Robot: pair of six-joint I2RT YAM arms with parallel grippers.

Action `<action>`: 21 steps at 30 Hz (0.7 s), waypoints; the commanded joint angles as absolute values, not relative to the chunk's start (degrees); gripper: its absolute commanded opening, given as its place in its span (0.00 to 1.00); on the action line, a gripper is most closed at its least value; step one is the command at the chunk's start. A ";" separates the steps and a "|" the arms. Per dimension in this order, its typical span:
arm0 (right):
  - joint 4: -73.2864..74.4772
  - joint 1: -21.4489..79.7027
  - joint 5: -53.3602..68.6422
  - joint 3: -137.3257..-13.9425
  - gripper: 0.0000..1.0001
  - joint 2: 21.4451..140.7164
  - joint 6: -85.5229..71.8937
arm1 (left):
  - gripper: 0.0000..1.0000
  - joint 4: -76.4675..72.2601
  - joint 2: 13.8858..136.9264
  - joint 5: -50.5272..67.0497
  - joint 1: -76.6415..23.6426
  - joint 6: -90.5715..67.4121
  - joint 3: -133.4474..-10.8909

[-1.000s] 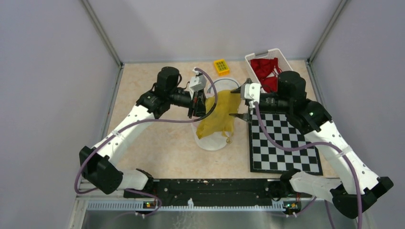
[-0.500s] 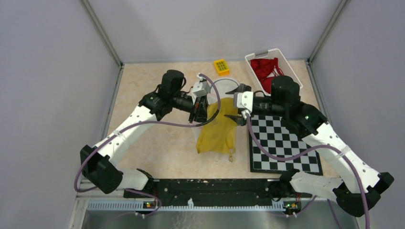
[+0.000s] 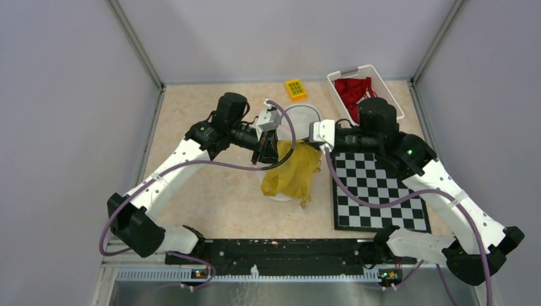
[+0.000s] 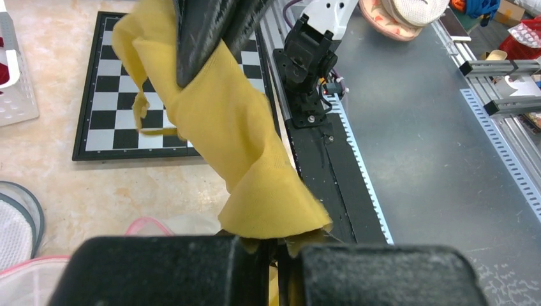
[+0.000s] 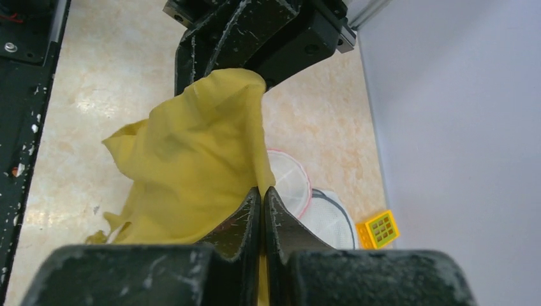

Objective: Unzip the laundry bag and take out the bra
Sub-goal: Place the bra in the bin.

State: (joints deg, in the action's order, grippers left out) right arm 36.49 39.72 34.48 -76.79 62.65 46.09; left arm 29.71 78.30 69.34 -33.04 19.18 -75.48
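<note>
A yellow bra (image 3: 295, 173) hangs between both grippers above the table. My left gripper (image 3: 266, 148) is shut on its upper left edge; in the left wrist view the fabric (image 4: 236, 121) runs out from between its jaws (image 4: 281, 255). My right gripper (image 3: 317, 148) is shut on the bra's right edge, with fabric (image 5: 191, 159) pinched at the fingertips (image 5: 263, 197). A white mesh laundry bag with a pink rim (image 5: 290, 182) lies on the table under the bra, partly hidden by it (image 3: 273, 191).
A second round mesh bag with a grey rim (image 3: 303, 115) lies behind the bra. A white bin (image 3: 349, 71) with red garments stands at the back right, a small yellow block (image 3: 295, 88) at the back centre. A checkerboard mat (image 3: 376, 191) lies to the right.
My right gripper, open a second ago, moved left to the bra and shut on its right edge. The bra now hangs bunched between both grippers. The left gripper stayed shut.
</note>
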 commanded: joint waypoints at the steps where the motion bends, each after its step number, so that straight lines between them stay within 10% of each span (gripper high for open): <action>1: 35.24 40.30 31.33 -79.98 0.00 62.45 45.22 | 0.00 32.42 78.07 68.58 -33.16 24.20 -77.78; 9: 35.02 40.34 29.08 -82.00 0.00 62.22 44.78 | 0.01 32.85 77.04 66.07 -33.14 26.19 -76.87; 16: 30.89 40.32 24.55 -80.63 0.00 61.01 45.07 | 0.76 34.45 77.40 61.61 -31.86 23.54 -78.01; 21: 28.93 38.43 24.16 -81.60 0.00 60.93 45.88 | 0.98 43.38 75.86 60.74 -22.96 22.59 -82.22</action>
